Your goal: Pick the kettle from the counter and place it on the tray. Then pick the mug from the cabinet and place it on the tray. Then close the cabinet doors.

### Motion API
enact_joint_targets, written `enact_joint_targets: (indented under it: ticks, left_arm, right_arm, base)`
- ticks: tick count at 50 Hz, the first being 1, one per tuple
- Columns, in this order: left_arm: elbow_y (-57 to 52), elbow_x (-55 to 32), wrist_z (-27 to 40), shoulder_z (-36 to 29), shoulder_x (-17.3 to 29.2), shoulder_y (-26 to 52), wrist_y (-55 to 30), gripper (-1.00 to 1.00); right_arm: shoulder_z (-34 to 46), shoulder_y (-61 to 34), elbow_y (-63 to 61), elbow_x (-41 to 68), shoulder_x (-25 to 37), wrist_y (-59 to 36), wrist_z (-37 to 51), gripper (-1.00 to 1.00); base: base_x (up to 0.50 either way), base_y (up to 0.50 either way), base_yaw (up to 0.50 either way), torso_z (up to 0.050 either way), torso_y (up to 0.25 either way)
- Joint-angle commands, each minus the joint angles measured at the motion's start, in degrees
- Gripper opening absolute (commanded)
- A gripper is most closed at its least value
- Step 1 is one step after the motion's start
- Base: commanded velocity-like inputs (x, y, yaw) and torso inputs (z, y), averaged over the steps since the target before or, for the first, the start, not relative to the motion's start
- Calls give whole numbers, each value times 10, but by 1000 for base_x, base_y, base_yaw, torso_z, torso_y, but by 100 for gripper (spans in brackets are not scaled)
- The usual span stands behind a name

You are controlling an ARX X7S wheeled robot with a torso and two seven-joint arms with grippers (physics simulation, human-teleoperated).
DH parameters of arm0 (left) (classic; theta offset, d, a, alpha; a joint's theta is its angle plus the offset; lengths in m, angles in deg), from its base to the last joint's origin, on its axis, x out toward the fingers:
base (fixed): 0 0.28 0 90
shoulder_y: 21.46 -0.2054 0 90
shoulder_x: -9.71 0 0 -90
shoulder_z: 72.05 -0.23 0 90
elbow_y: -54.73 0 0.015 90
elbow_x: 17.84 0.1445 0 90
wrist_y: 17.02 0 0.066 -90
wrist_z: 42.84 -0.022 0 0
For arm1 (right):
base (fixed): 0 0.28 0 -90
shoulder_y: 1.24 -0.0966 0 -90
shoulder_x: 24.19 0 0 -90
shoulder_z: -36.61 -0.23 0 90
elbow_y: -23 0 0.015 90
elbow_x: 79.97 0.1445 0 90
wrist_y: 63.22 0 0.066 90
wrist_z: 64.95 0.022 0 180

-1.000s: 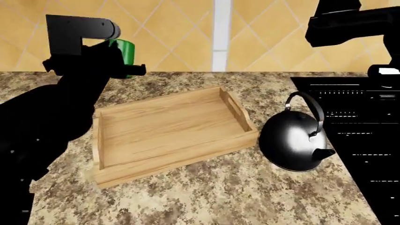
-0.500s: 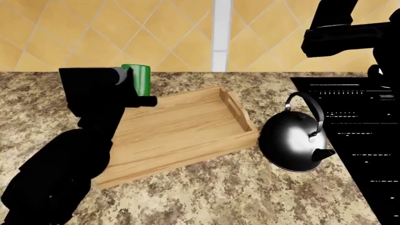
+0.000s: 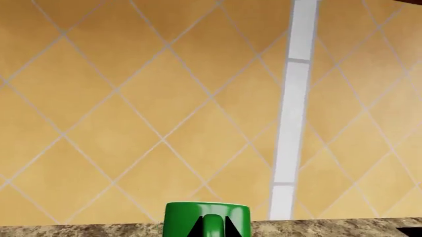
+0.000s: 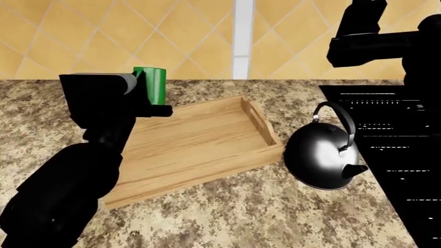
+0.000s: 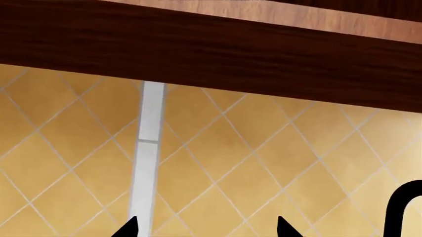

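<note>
My left gripper (image 4: pixel 148 98) is shut on the green mug (image 4: pixel 152 85) and holds it upright over the far left corner of the light-wood tray (image 4: pixel 200 139). In the left wrist view the fingers (image 3: pixel 192 230) flank the handle of the mug (image 3: pixel 207 217). I cannot tell whether the mug touches anything below. The shiny dark kettle (image 4: pixel 323 155) stands on the granite counter (image 4: pixel 262 212), just right of the tray. My right gripper (image 5: pixel 206 229) is open and empty, raised high at the right, facing the tiled wall.
A flat black sink (image 4: pixel 406 160) fills the right side, right next to the kettle. My right arm (image 4: pixel 372 36) hangs above it. The underside of a dark wood cabinet (image 5: pixel 211 47) is above the right gripper. My left arm covers the tray's left end.
My left gripper has carried the mug down and to the right, from above the counter left of the tray to the tray's far left corner. The right arm has shifted slightly.
</note>
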Motion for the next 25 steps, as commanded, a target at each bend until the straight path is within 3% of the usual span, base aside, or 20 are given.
enact_joint_targets:
  ticks: [1, 12, 25]
  left_arm:
    - [-81, -58, 26, 7, 45, 8, -81, -100]
    - [-144, -133, 65, 26, 88, 123, -189, -100]
    - [-126, -74, 36, -10, 106, 58, -156, -100]
  right_arm:
    - [6, -6, 2, -2, -1, 1, -1, 100]
    - [7, -15, 0, 11, 0, -1, 8, 100]
    - [5, -6, -1, 5, 3, 5, 3, 100]
  base:
    - [0, 0, 0, 0, 0]
    - [0, 0, 0, 0, 0]
    - [0, 0, 0, 0, 0]
